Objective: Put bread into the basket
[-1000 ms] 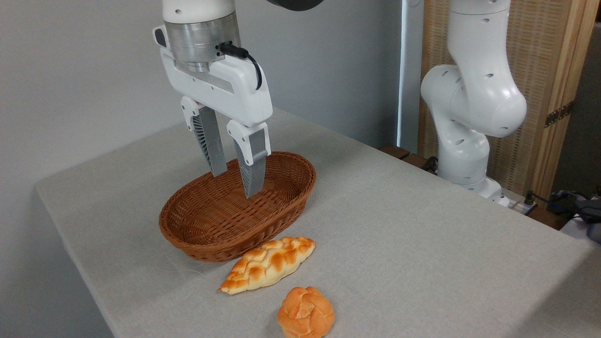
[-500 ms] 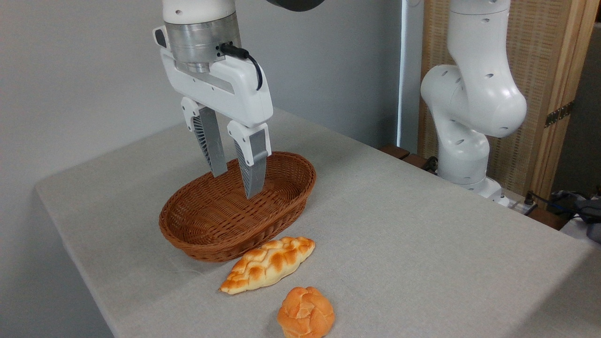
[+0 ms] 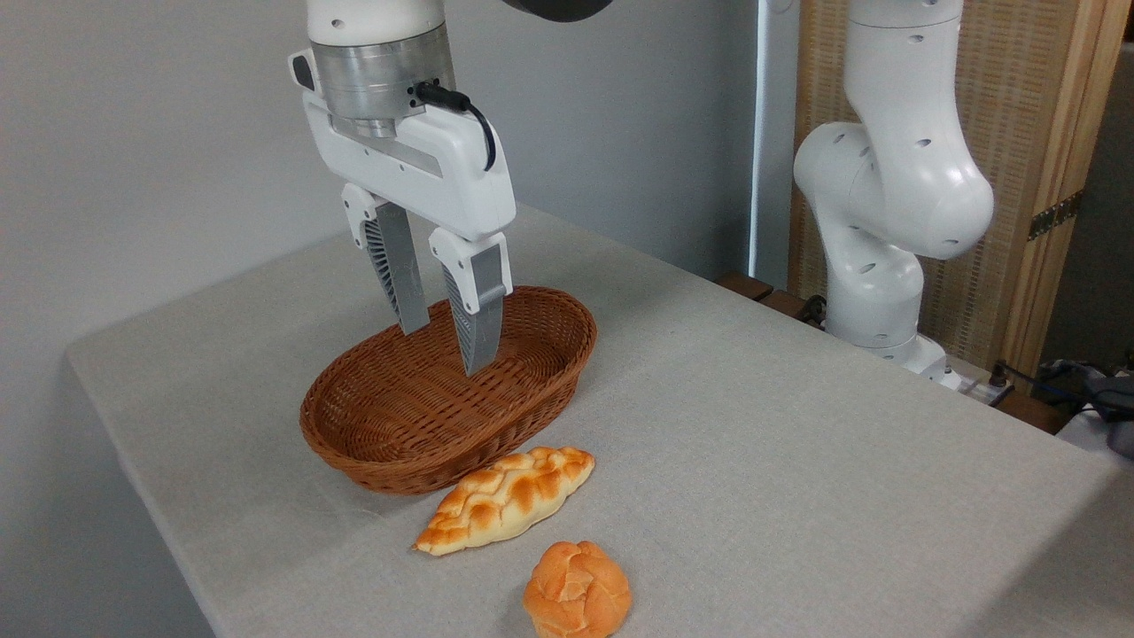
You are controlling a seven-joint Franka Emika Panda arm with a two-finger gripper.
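The bread [image 3: 577, 591], a small round orange-brown knotted bun, lies on the tablecloth near the front edge. The basket [image 3: 540, 390], an oval reddish-brown wicker one, stands behind it with nothing inside. My gripper [image 3: 446, 349] hangs above the basket's middle, pointing down. It is open, its two grey fingers apart with nothing between them. The bun is well in front of the gripper and to its right.
A longer pale golden braided loaf [image 3: 503, 499] lies between the basket and the bun, touching the basket's front rim. The arm's white base [image 3: 877, 266] stands at the table's far right edge. The table's left and front edges are close.
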